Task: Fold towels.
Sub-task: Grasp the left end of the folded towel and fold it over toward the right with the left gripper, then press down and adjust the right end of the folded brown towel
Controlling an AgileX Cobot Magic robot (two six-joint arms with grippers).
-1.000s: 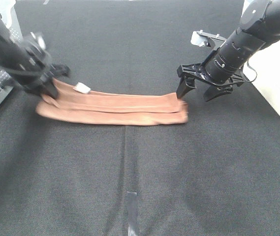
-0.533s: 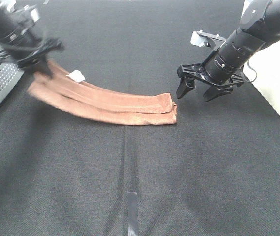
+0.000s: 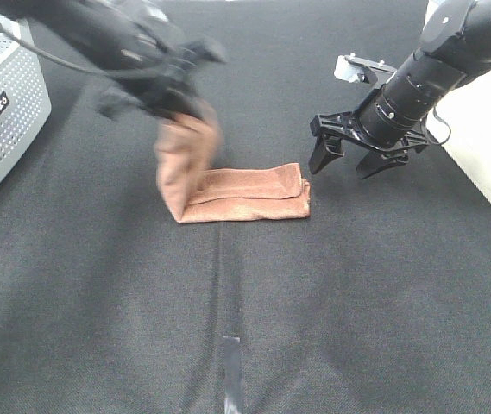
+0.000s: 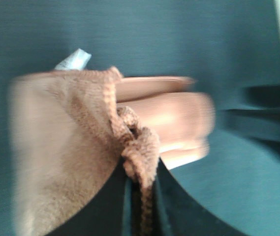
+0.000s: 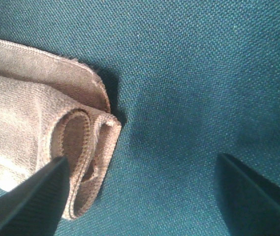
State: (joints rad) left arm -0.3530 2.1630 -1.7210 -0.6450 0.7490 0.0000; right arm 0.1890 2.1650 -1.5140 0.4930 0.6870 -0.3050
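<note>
The towel (image 3: 254, 194), rust-brown and plush with a stitched hem, lies folded lengthwise mid-desk. The dark woven desk (image 3: 331, 310) is bare cloth in front of it. The left claw (image 3: 174, 99), blurred, is clamped on the towel's left end and holds it up above the rest. The right claw (image 3: 342, 164) hangs spread wide just beside the right end.

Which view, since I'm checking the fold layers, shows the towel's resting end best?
The right wrist view: the end of the towel lies close and sharp, hemmed layers visible. The exterior high view shows the whole towel, small, one end lifted and blurred. The left wrist view is motion-blurred, the resting end smeared.
</note>
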